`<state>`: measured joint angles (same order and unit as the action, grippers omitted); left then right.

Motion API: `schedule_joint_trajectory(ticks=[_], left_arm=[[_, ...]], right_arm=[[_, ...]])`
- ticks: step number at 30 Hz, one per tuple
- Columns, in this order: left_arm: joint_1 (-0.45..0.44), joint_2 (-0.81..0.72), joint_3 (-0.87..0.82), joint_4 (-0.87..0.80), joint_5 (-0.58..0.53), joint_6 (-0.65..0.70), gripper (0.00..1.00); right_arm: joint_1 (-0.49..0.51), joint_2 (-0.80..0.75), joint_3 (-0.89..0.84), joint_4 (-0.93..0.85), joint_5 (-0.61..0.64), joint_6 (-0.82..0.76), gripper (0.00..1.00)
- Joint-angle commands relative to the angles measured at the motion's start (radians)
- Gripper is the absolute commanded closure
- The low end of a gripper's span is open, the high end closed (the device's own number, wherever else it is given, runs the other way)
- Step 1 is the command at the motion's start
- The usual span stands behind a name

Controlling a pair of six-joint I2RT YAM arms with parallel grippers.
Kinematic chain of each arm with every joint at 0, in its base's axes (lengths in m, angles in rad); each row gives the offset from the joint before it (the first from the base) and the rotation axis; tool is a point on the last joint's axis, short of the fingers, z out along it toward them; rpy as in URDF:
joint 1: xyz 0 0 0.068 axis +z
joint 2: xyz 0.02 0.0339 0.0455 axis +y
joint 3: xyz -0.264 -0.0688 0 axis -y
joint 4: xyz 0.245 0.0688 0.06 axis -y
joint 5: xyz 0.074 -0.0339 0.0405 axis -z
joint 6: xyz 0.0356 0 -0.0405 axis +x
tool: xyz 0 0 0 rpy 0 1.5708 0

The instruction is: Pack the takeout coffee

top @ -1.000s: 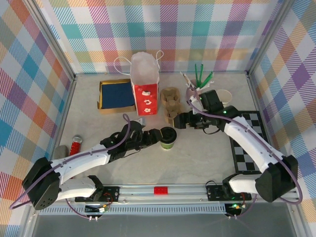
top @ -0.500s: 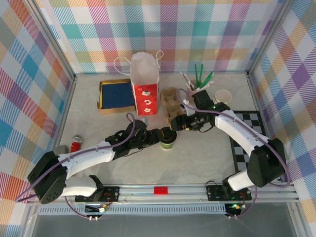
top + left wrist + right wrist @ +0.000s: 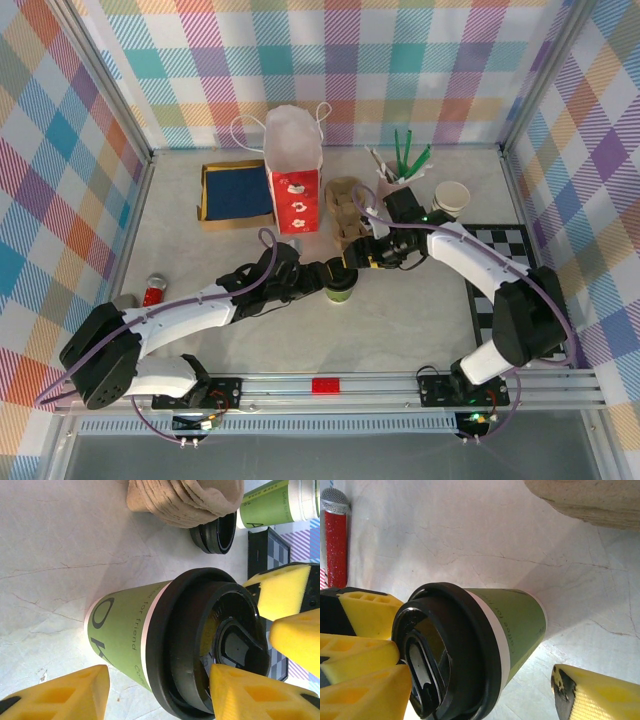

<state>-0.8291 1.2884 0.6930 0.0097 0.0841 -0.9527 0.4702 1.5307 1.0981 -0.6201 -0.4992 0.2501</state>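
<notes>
The takeout coffee (image 3: 340, 287), an olive-green cup with a black lid, stands upright on the table in front of the red bag (image 3: 295, 190). My left gripper (image 3: 320, 272) is at the cup's left and my right gripper (image 3: 354, 260) at its upper right, both close over the lid. In the left wrist view the cup (image 3: 150, 645) lies between my left gripper's (image 3: 155, 695) yellow fingers, with a gap at its body. In the right wrist view my right gripper (image 3: 480, 697) straddles the cup (image 3: 485, 640), one finger clearly apart. Both are open.
A pulp cup carrier (image 3: 345, 212) sits just behind the cup, beside the bag. A blue-topped box (image 3: 237, 192) lies back left. Green stirrers (image 3: 405, 160), a cup stack (image 3: 452, 197) and a loose black lid (image 3: 217, 530) are back right. A checkered board (image 3: 510, 290) lies right, a red microphone (image 3: 153, 295) left.
My right gripper has come down closer to the cup and its jaws have narrowed. The left gripper has edged closer to the cup. The cup has stayed put.
</notes>
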Motion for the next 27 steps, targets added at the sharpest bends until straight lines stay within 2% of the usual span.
schedule_joint_trajectory(ticks=[1, 18, 27], left_arm=[[-0.01, 0.018, 0.028, 0.009, -0.014, 0.001, 0.45], [-0.011, 0.025, 0.028, -0.024, -0.032, 0.012, 0.5], [-0.01, 0.022, 0.025, -0.048, -0.046, 0.017, 0.51]], right_arm=[[-0.002, 0.02, -0.012, 0.025, -0.029, -0.002, 0.28], [-0.001, 0.029, -0.102, 0.089, 0.004, 0.027, 0.39], [-0.001, 0.014, -0.138, 0.11, 0.015, 0.045, 0.42]])
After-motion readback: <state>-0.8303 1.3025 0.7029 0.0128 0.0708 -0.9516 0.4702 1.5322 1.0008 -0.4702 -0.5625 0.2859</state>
